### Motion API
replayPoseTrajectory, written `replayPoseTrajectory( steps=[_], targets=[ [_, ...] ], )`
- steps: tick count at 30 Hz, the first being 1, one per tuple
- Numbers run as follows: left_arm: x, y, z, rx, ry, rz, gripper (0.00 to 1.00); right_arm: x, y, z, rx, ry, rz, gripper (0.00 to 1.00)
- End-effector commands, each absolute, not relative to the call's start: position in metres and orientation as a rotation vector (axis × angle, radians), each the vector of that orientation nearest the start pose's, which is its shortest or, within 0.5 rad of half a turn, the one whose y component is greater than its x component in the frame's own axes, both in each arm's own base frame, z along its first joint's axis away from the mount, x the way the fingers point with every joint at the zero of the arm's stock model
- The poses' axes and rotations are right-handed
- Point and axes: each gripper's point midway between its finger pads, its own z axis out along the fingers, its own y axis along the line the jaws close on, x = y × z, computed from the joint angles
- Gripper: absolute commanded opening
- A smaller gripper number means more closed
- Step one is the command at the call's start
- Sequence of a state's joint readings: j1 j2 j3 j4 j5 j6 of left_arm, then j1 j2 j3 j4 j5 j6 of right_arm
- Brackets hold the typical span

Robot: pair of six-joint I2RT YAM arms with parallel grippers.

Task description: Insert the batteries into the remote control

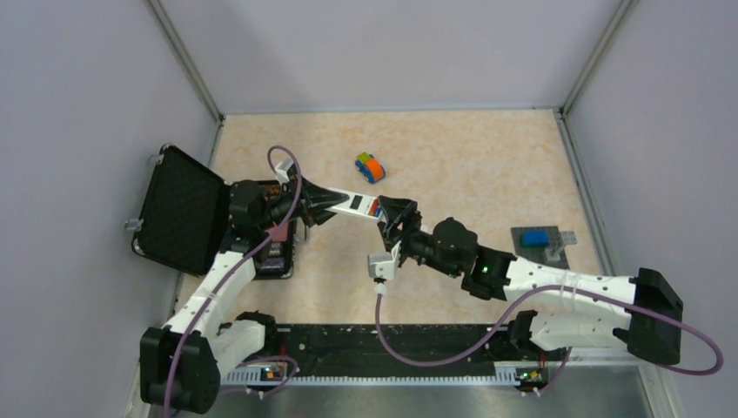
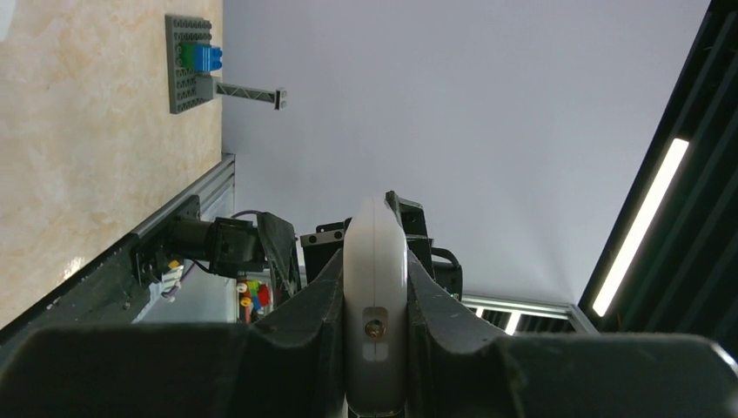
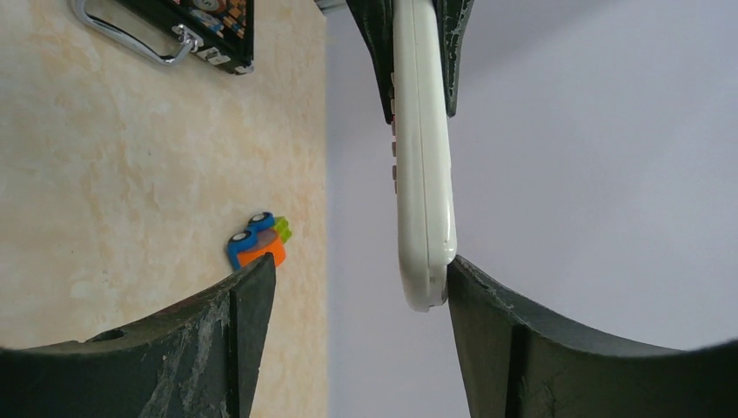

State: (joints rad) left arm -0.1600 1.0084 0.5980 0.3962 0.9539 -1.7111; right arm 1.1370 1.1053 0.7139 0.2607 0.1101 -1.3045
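- Remote control [image 1: 352, 201] sits clamped in left gripper [image 2: 375, 279], pointing toward three o'clock.
- Right gripper [image 3: 358, 279] spread wide around its tip; best close squarely, gently.

The top external camera looks down from behind the arm bases over the beige marbled tabletop [image 1: 470, 157]. The 2 wrist cameras, rolled sideways, face each other close along the slim white plastic remote control [image 2: 375, 287]. The overhead shares the grey studded baseplate [image 2: 187, 91] with the left, and the orange, blue and green toy car [image 3: 258, 242] with the right.
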Motion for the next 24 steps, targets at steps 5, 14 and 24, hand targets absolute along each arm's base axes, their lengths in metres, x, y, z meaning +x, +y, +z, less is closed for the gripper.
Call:
replayPoseTrajectory(
  steps=[5,14,24],
  targets=[
    [0.269,-0.189,0.318,-0.578,1.799,-1.873,0.0,0.192,0.329,0.255,-1.583,0.756,-0.037,0.71],
    [0.279,-0.182,0.3,-0.499,1.819,-1.738,0.0,0.191,0.323,0.294,-1.403,0.865,0.077,0.74],
    [0.279,-0.163,0.33,-0.342,1.713,-1.62,0.0,0.212,0.319,0.337,-0.865,1.389,0.392,0.99]
  ],
)
